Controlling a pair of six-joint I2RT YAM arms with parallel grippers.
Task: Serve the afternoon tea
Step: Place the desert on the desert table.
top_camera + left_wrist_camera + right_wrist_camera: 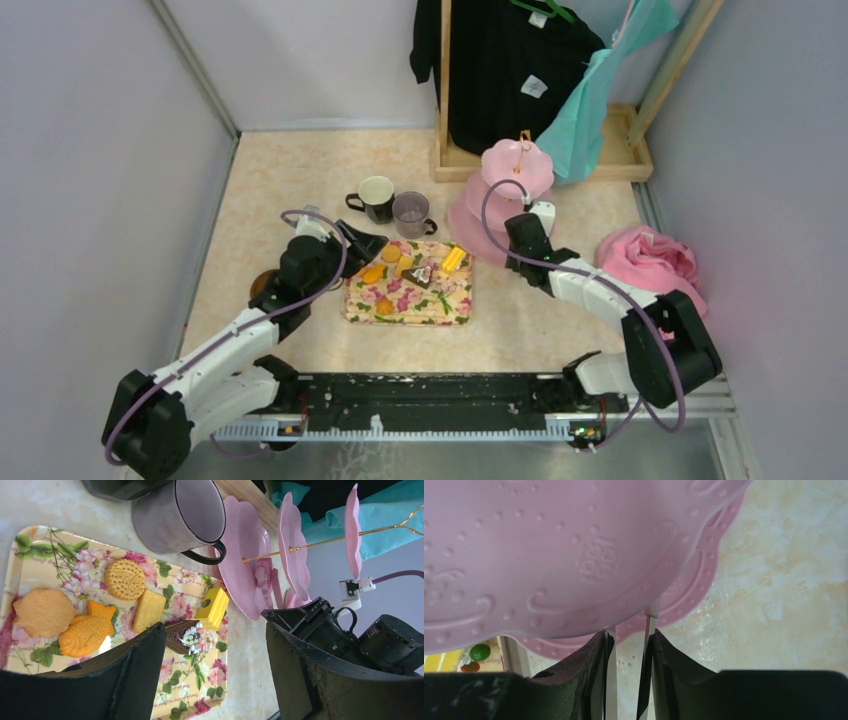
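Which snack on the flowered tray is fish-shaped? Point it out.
The deep-orange fish-shaped cake: it alone has a tail fin and scales, lying between the pale shell-shaped cookie and the pale yellow rectangular biscuit.

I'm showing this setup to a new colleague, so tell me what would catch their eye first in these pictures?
The pink three-tier stand at the back right stands out first, with the right gripper close in at its lower plates. Next comes the flowered tray in the middle, carrying orange and yellow snacks, with the left gripper open over its far left corner. A black mug and a smoky mug sit just behind the tray.
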